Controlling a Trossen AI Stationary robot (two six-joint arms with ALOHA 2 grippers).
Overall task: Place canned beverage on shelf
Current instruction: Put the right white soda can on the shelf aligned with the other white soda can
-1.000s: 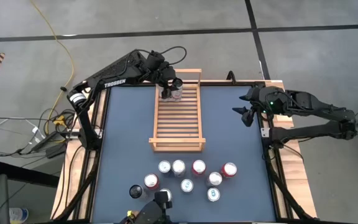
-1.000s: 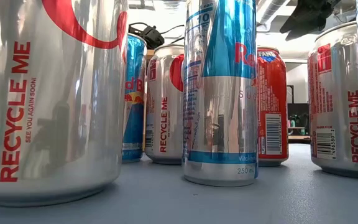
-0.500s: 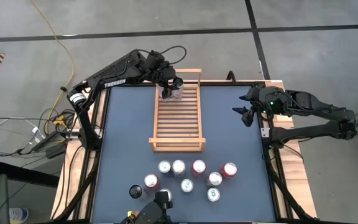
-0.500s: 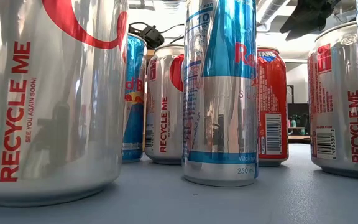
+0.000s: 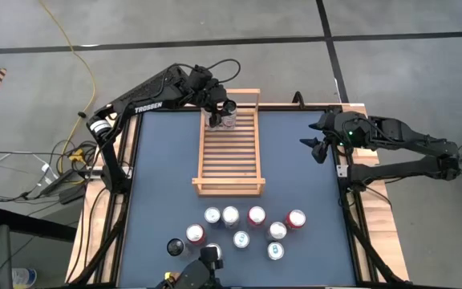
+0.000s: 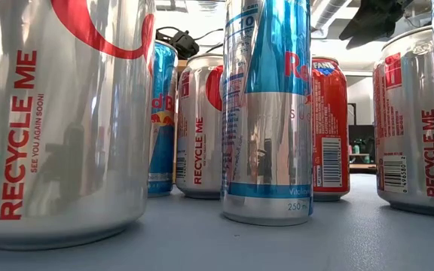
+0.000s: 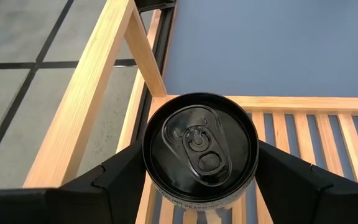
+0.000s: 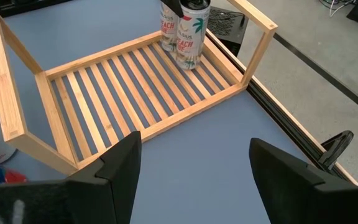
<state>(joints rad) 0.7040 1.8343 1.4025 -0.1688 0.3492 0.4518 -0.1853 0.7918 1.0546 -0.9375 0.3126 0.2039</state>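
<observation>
Blue table (image 5: 167, 160): shelf (image 5: 228, 156), can cluster (image 5: 243, 227).

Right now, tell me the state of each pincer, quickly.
Left pincer: closed on the black-topped can, which stands on the shelf at its far end.
Right pincer: open, holding nothing, hanging over the table's right side.

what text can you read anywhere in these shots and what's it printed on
"RECYCLE ME" and "SEE YOU AGAIN SOON!": big silver can nearest the low camera
"RECYCLE ME": silver can behind it
"RECYCLE ME": silver can at the right edge
"250 ml": tall blue and silver can
"TROSSEN": left arm
"BEACH": can on the shelf, partly hidden
Barcode digits and the red can's small print: too small to read
</observation>
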